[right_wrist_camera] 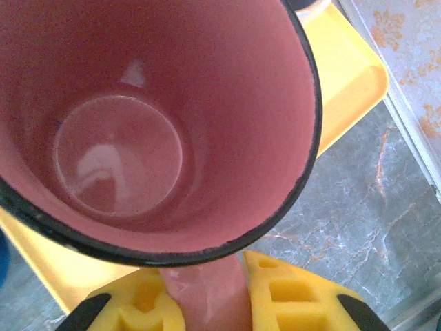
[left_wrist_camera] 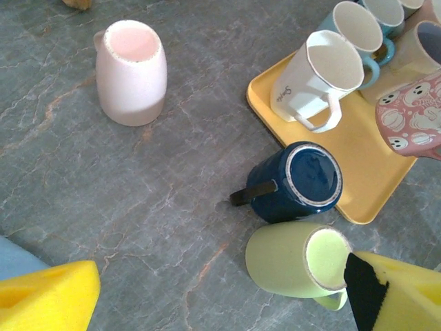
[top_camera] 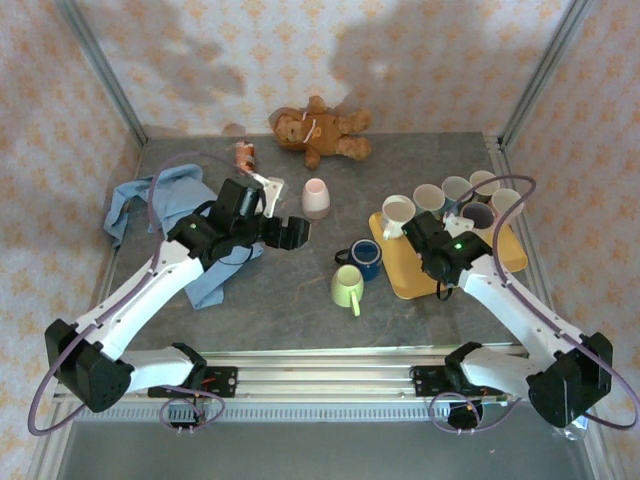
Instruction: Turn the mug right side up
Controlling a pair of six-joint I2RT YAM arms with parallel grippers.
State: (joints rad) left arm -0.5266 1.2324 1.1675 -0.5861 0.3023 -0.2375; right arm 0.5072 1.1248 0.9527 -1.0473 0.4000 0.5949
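From the top camera I see the yellow tray [top_camera: 410, 280] near the desk's [top_camera: 290, 300] right edge, carrying a row of mugs with mouths up, empty as far as I can tell. My right gripper [top_camera: 465, 228] has the ghost-print mug [top_camera: 478, 215] over the tray beside that row, mouth upward. My left gripper [top_camera: 284, 208] hangs mid-desk with its fingers spread wide and nothing between them. A blue cloth [top_camera: 150, 200] lies at the left edge, a teddy bear [top_camera: 320, 130] sits at the far edge, and bare desk runs along the near edge. From the left wrist, a pale pink mug [left_wrist_camera: 131, 72] stands alone on open desk, well apart from the tray. A navy mug [left_wrist_camera: 300, 183] sits just off the tray's corner. A green mug [left_wrist_camera: 289, 262] stands just beside it, empty, its mouth close to one yellow finger [left_wrist_camera: 400, 296]. From the right wrist, the ghost-print mug's pink inside faces me, empty, and its handle [right_wrist_camera: 207, 296] is pinched between the closed fingers [right_wrist_camera: 296, 296], with tray underneath and desk beyond its edge.
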